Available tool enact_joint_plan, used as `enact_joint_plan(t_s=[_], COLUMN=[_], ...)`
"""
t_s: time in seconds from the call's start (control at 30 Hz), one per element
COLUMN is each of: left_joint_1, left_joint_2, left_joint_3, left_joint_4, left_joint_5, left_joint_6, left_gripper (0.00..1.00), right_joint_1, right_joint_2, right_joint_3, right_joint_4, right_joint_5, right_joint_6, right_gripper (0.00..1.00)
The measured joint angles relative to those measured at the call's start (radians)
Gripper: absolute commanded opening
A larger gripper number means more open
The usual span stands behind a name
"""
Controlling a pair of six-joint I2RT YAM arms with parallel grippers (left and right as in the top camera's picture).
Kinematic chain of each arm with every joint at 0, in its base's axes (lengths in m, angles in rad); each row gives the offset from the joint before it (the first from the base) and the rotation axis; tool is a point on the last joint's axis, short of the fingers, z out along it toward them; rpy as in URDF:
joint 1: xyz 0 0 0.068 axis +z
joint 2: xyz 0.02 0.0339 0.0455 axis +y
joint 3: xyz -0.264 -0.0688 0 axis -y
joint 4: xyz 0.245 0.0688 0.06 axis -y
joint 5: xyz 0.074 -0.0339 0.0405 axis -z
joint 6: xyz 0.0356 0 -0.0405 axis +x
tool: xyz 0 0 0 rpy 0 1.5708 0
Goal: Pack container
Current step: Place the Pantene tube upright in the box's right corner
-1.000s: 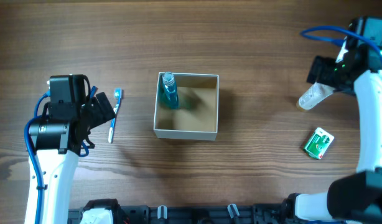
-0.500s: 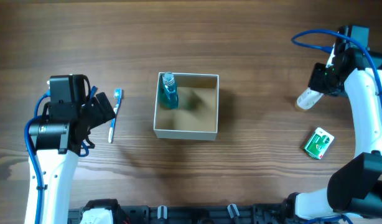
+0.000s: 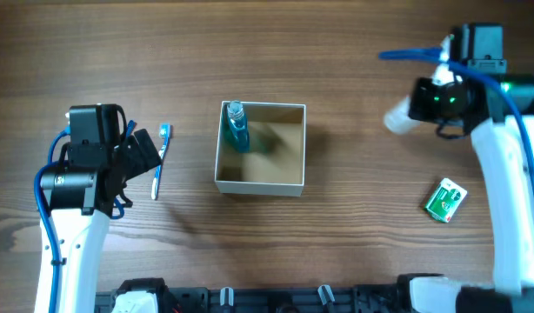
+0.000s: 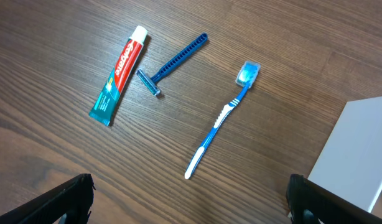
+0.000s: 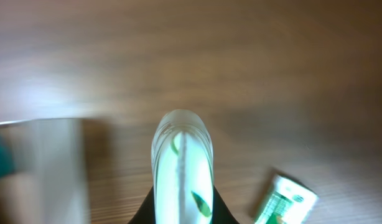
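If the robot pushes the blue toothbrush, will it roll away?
Probably not: the toothbrush lies flat on the table and its head looks blocky, so it would likely slide or spin. It looks thin and light, likely stiff.

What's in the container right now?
One teal bottle, in the container's far-left corner. The rest of the floor looks bare. Anything under the bottle is hidden. The right tool holds a tube outside it.

Dark wooden table, white container at centre, blue toothbrush, toothpaste tube, blue razor, perhaps a green sachet
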Motion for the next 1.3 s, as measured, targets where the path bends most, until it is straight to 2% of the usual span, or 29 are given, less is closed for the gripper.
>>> enact_joint_plan(t_s=[0.13, 0.3, 0.57, 0.73, 0.77, 0.83, 0.87, 1.3], left_joint_1=[0.0, 0.0, 0.0, 0.0, 0.0, 0.0, 0.0, 0.0], left_joint_2=[0.0, 0.0, 0.0, 0.0, 0.0, 0.0, 0.0, 0.0], left_joint_3=[0.0, 0.0, 0.0, 0.0, 0.0, 0.0, 0.0, 0.0], left_joint_4=[0.0, 0.0, 0.0, 0.0, 0.0, 0.0, 0.0, 0.0], left_joint_5=[0.0, 0.0, 0.0, 0.0, 0.0, 0.0, 0.0, 0.0], left_joint_6=[0.0, 0.0, 0.0, 0.0, 0.0, 0.0, 0.0, 0.0], left_gripper=[1.0, 1.0, 1.0, 1.0, 1.0, 1.0, 1.0, 1.0], right_joint_1=[0.244, 0.479, 0.554, 0.554, 0.553, 0.552, 0.552, 0.552], right_joint_2=[-0.043, -0.002, 0.275, 0.36, 0.366, 0.37, 0.37, 0.369], right_joint_3=[0.095, 0.097, 0.097, 0.097, 0.097, 0.097, 0.097, 0.097], right_joint_4=[0.004, 0.071, 0.118, 0.163, 0.165, 0.165, 0.167, 0.183], right_joint_5=[-0.015, 0.031, 0.084, 0.147, 0.155, 0.163, 0.166, 0.188], right_joint_6=[0.095, 0.232, 0.351, 0.364, 0.365, 0.366, 0.376, 0.334], right_gripper=[0.04, 0.04, 0.04, 0.04, 0.08, 0.44, 0.5, 0.55])
